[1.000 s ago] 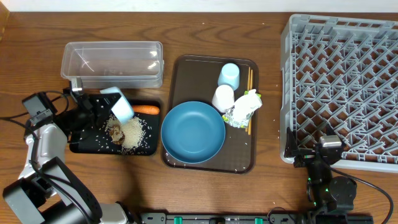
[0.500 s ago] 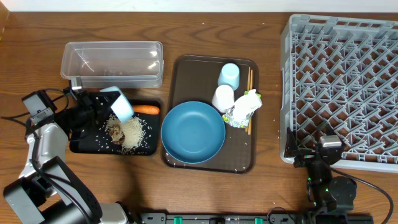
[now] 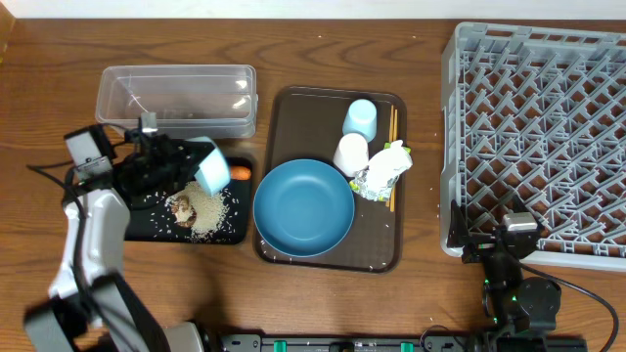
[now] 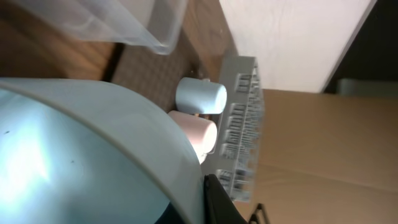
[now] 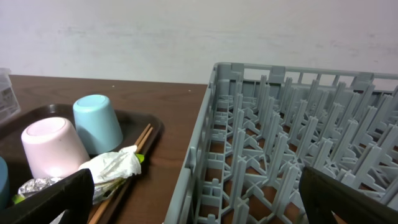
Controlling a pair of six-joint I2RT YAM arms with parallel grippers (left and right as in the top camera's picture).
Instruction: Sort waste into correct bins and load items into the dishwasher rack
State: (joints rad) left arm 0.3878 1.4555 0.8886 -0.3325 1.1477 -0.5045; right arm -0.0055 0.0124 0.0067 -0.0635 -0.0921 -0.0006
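Since the earlier frame the left arm has swung right, carrying the small bowl (image 3: 212, 168) toward the black tray's (image 3: 137, 227) right end, where it now hides most of the carrot (image 3: 241, 174). The left tool (image 3: 186, 161) is clamped tight on the bowl's rim, and the bowl hangs tilted over the tray. Loose white rice (image 3: 207, 207) and a rough brown lump (image 3: 181, 207) lie on the tray below it.

From overhead, the black tray sits toward the bench's (image 3: 323, 49) left front, with the clear, round-cornered tub (image 3: 176, 98) just behind it. The brown tray (image 3: 377, 244) lies mid-bench and the grey lattice rack (image 3: 548, 127) fills the right edge. On the brown tray are the glossy big bowl (image 3: 303, 207), an upturned white cup (image 3: 351, 154), an upturned blue cup (image 3: 361, 118), thin chopsticks (image 3: 393, 122) and a crumpled foil wrapper (image 3: 381, 171).

The left wrist view alone shows the small bowl's smooth pale inside, filling the lower left of the frame, with one black finger at its rim. The rack's side wall there carries moulded shapes too blurred to read.

The right wrist view alone shows the right tool (image 5: 193, 186) spread wide and holding nothing, by the rack's front left corner. It also shows the rack's upright pegs from the side, and the wrapper's green edge lying across the chopsticks.
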